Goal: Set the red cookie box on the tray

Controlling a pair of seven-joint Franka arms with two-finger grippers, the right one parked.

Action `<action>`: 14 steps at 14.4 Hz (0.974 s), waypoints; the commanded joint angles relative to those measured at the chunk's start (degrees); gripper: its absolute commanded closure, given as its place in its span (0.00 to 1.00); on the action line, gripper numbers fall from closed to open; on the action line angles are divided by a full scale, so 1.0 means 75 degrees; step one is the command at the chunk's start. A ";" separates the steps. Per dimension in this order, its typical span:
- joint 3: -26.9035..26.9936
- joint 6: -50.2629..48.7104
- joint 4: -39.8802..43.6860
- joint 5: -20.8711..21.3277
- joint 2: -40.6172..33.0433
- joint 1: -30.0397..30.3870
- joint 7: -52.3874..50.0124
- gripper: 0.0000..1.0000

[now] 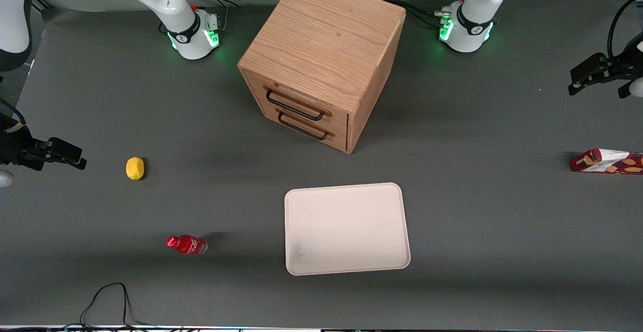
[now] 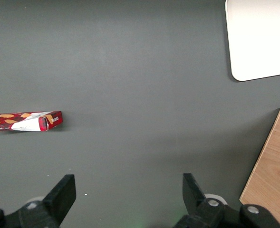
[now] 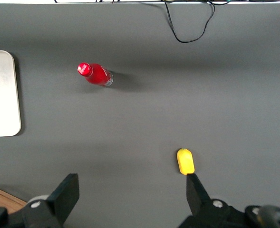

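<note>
Pincer of the working arm hangs high over bare table, fingers spread wide with nothing between them; only grey surface shows in the gap. In the front view the pincer sits at the frame edge, partly cropped, farther from the camera than the red cookie box and not touching it. Judgement: the fingers are spread in readiness for a grasp across the carton's slim width, and the arm has not yet come over it. The red cookie box lies flat on the table, well apart from the tray, toward the working arm's end. Its outer end runs out of frame in both views, so its full length is not visible. The tray lies flat and bare just in front of the wooden cabinet, nearer the camera, presumably kept free to receive the carton; only one rounded corner of the tray shows from the wrist. Print on the carton is too small to read. Farther from the tray, toward the parked arm's end, a yellow item and a small red bottle rest on the table, not part of this task.
</note>
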 commanded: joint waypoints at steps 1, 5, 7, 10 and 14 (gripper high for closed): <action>0.0041 -0.0076 -0.0139 -0.0059 -0.0193 -0.0031 -0.0021 0.00; 0.0087 -0.0100 -0.0255 0.0104 -0.0111 0.0039 0.0816 0.00; 0.0285 0.0110 -0.0489 0.0594 -0.0053 0.0144 0.3062 0.00; 0.1057 0.0917 -0.0642 0.0961 0.0216 0.0261 0.5373 0.00; 0.1962 0.2382 -0.0515 0.0856 0.1269 0.0588 0.8983 0.00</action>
